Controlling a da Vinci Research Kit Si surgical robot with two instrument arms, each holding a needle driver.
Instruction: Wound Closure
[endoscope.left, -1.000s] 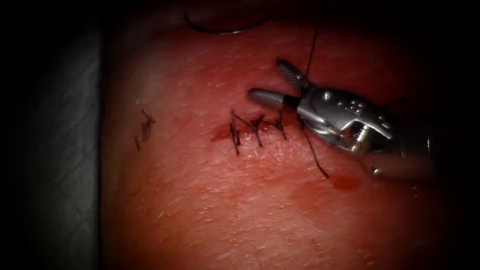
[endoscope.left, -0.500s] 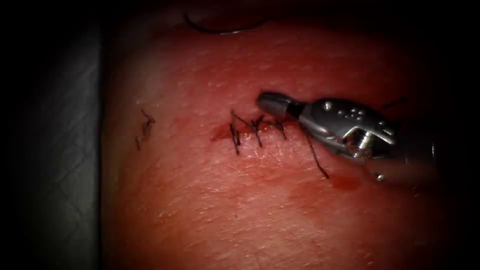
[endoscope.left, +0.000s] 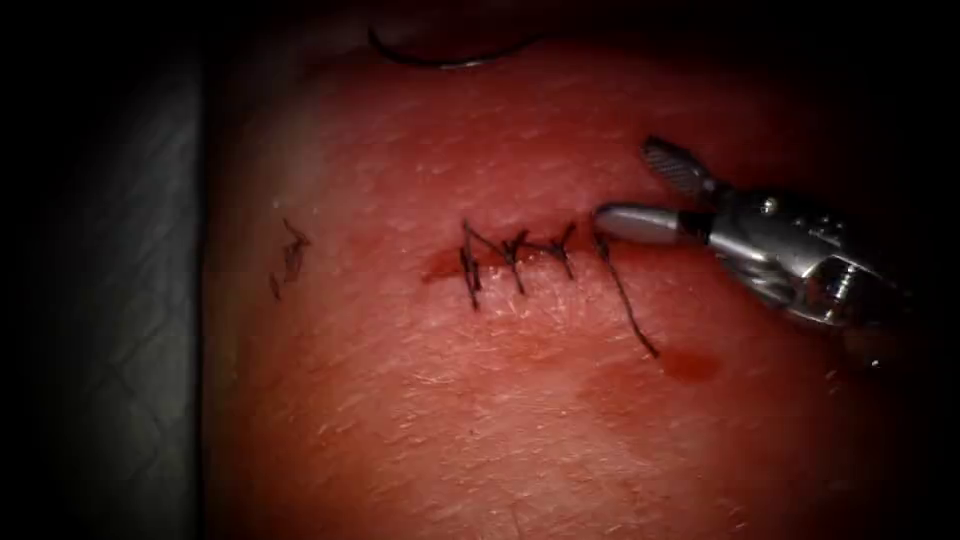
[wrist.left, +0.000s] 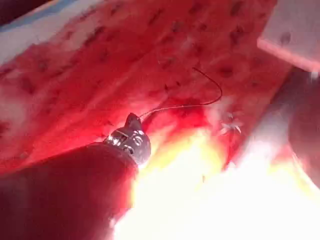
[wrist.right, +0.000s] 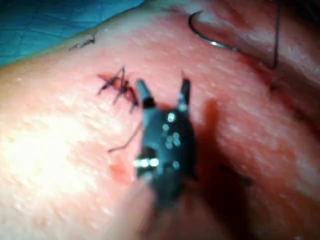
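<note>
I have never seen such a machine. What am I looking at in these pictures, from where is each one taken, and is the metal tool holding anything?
This is a surgical practice robot closing a cut in pork belly, the tissue. One picture comes from an endoscope above and in front; the other two come from small cameras riding on each arm. In the endoscope view, the right arm's tool enters from the right; its jaws stand open and hold nothing. Beside it the cut is closed by dark stitches, and a loose thread tail runs down toward a spot of red fluid. The curved needle lies on the tissue at the top, held by no tool. The left wrist view shows the left arm's tool near thin thread; whether it grips is unclear.
</note>
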